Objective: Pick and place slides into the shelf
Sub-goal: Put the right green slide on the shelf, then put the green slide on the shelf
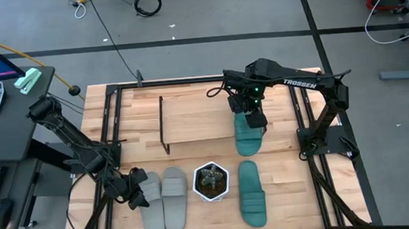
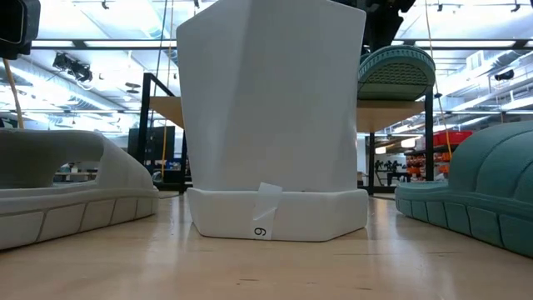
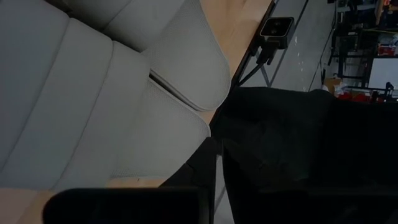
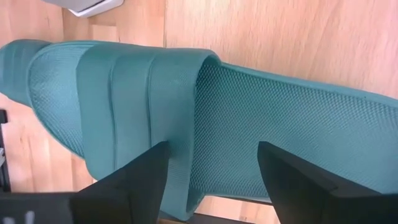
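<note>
A: While scanning from above, anything on the shelf?

B: One teal slide, lying at the board's right end, one end poking past the front edge. Right gripper just over it, fingers part open along its length, gripping nothing.

A: And down on the table?

B: Second teal slide flat, right of the white pot. Two grey slides side by side, left of the pot. Left gripper close against the outer grey one's strap. Closed there.
</note>
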Motion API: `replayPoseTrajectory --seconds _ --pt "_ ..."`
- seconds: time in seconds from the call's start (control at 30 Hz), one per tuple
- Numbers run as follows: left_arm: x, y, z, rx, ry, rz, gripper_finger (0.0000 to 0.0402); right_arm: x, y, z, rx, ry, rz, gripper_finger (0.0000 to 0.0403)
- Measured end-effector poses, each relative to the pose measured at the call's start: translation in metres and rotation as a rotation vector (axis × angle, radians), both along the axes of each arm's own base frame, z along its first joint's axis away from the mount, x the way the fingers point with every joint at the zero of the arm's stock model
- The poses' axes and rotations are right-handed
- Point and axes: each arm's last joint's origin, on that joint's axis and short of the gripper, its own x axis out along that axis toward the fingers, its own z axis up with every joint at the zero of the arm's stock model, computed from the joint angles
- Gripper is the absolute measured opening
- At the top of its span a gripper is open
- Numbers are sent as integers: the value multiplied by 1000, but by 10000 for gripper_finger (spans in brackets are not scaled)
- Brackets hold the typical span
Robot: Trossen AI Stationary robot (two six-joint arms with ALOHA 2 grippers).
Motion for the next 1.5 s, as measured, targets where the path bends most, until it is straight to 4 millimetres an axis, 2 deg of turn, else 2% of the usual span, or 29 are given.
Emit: replayPoseTrajectory --seconds 0.23,0.5,0.6,0.73,0.9,1.0,1.13,1.33,1.5 --pt "0 0 0 0 0 0 25 -1 -1 0 -21 16 -12 274" --pt "0 0 0 0 0 0 36 -4 -5 2 -55 18 -11 281" --pt "0 0 0 0 0 0 34 -7 -10 13 -94 -3 -25 278" --pt "0 0 0 0 0 0 27 -9 -14 41 -126 -107 -74 273" --pt "0 0 0 0 0 0 24 -10 -8 72 -89 -241 -119 273" --pt "0 0 0 0 0 1 28 -12 5 88 -42 -308 -141 272" --pt "0 0 0 2 -1 2 34 -18 35 103 33 -360 -111 267" --pt "0 0 0 6 0 1 32 -40 87 112 115 -352 -99 255" --pt "0 1 0 6 0 4 25 -63 118 108 162 -289 -175 247"
